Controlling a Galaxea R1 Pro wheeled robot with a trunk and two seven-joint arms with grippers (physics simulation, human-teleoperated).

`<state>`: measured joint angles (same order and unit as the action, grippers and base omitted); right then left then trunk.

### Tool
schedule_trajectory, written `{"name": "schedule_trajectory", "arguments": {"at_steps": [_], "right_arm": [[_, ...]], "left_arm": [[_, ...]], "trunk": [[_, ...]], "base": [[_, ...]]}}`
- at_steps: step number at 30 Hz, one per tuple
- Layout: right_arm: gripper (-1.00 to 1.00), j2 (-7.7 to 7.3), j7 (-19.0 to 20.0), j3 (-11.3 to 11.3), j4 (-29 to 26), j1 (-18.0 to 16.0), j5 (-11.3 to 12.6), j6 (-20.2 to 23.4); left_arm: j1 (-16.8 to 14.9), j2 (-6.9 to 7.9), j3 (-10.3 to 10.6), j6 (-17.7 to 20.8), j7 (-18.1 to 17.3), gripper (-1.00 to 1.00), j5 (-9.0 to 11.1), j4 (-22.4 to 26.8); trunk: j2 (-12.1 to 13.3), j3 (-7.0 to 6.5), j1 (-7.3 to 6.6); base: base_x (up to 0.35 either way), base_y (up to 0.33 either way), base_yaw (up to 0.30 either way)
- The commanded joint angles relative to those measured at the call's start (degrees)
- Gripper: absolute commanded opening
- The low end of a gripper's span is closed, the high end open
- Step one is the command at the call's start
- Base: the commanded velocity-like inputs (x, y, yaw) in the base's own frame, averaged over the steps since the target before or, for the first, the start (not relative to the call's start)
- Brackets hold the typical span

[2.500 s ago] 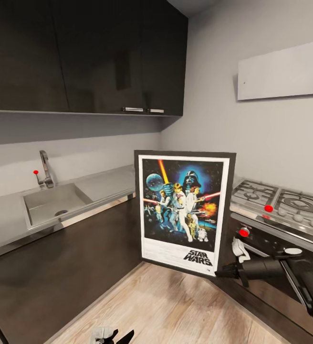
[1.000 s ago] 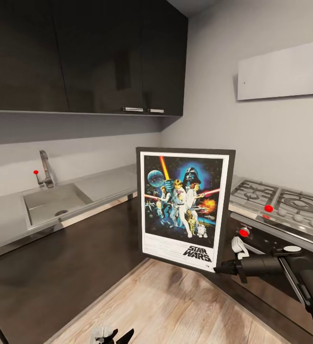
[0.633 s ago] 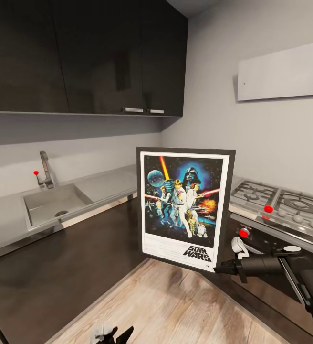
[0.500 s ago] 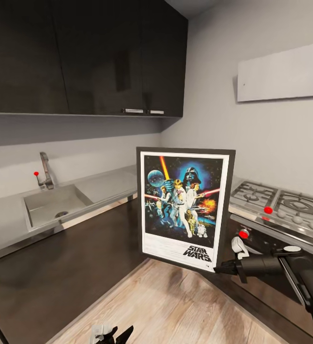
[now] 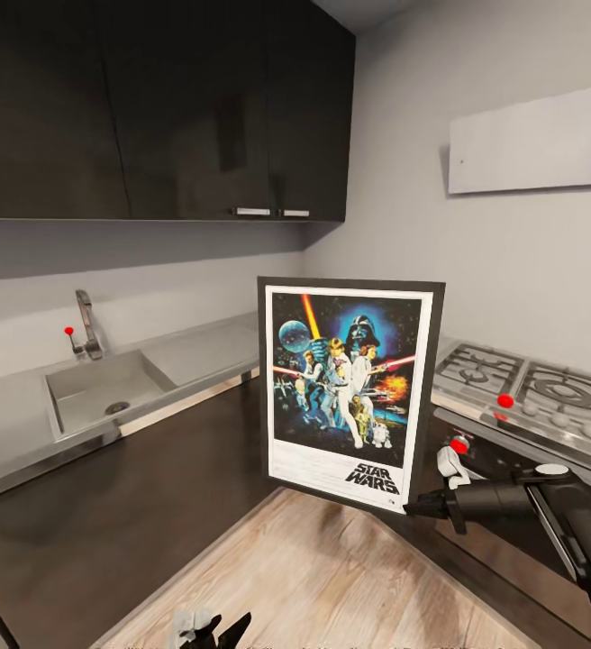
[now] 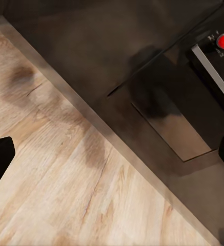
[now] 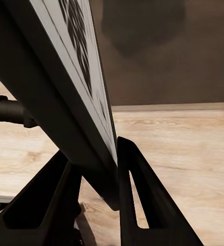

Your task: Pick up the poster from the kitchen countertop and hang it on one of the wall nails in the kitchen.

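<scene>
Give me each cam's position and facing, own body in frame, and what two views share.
Head: on the head, facing the kitchen corner; poster held by the right gripper at its lower corner, left gripper low.
Left wrist: on the left arm, facing floor and oven front; dark fingertips at edges.
Right wrist: along two fingers clamping the poster edge.
Shared: poster, head and right wrist.

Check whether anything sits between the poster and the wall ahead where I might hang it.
Nothing visible does. The right gripper holds the poster by its lower corner, upright over the floor, and the grey wall above the gas hob is open. No nail is discernible there.
</scene>
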<state>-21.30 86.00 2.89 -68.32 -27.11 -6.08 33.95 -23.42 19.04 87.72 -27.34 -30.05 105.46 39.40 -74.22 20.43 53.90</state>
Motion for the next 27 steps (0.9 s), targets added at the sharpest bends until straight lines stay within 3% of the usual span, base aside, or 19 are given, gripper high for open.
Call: {"name": "schedule_trajectory", "arguments": {"at_steps": [1,6,10,15,17,18,20,21,24,27], "right_arm": [[-1.00,0.03,0.44,0.10,-0.06,-0.05,-0.43,0.68],[-1.00,0.03,0.44,0.14,-0.06,-0.05,-0.45,0.68],[-1.00,0.03,0.45,0.28,-0.06,-0.05,-0.44,0.68],[-1.00,0.03,0.49,0.92,-0.06,-0.04,-0.43,0.68],[-1.00,0.03,0.57,1.90,-0.06,-0.02,-0.43,0.68],[-1.00,0.03,0.62,2.61,-0.06,0.00,-0.43,0.68],[-1.00,0.03,0.63,2.94,-0.06,-0.02,-0.43,0.68],[-1.00,0.03,0.71,3.40,-0.06,-0.01,-0.43,0.68],[-1.00,0.03,0.73,3.50,-0.06,-0.01,-0.43,0.68],[-1.00,0.03,0.70,3.66,-0.06,-0.03,-0.43,0.68]], "left_arm": [[-0.13,0.03,0.45,-0.35,-0.20,1.00,0.61,0.06],[-0.14,0.26,0.39,0.24,-0.19,1.00,1.46,-0.11],[0.10,0.38,0.40,0.71,-0.24,1.00,2.26,-3.10],[2.54,0.62,-0.39,0.84,-0.36,1.00,2.60,-6.03],[4.73,1.62,-3.26,0.86,-0.51,1.00,2.63,-8.07],[7.74,2.24,-7.23,0.87,-1.28,1.00,2.64,-9.06],[8.88,2.39,-8.63,0.88,-1.93,1.00,2.64,-9.34],[11.37,2.45,-10.36,0.91,-2.86,1.00,2.68,-10.96],[12.77,2.39,-11.01,0.94,-3.10,1.00,2.71,-11.80],[14.64,2.13,-13.19,0.96,-3.27,1.00,2.71,-12.42]], "trunk": [[0.37,-0.02,-0.22],[2.37,-0.46,-1.32],[3.98,-0.81,-2.20],[5.98,-1.24,-3.30],[6.78,-1.42,-3.74],[7.18,-1.50,-3.96],[7.99,-1.68,-4.40],[8.39,-1.77,-4.62],[9.59,-2.03,-5.28],[10.79,-2.29,-5.93]], "base": [[0.000,0.000,0.000],[0.000,0.000,0.000],[0.000,0.000,0.000],[0.000,0.000,0.000],[0.000,0.000,0.000],[0.000,0.000,0.000],[0.000,0.000,0.000],[0.000,0.000,0.000],[0.000,0.000,0.000],[0.000,0.000,0.000]]}}
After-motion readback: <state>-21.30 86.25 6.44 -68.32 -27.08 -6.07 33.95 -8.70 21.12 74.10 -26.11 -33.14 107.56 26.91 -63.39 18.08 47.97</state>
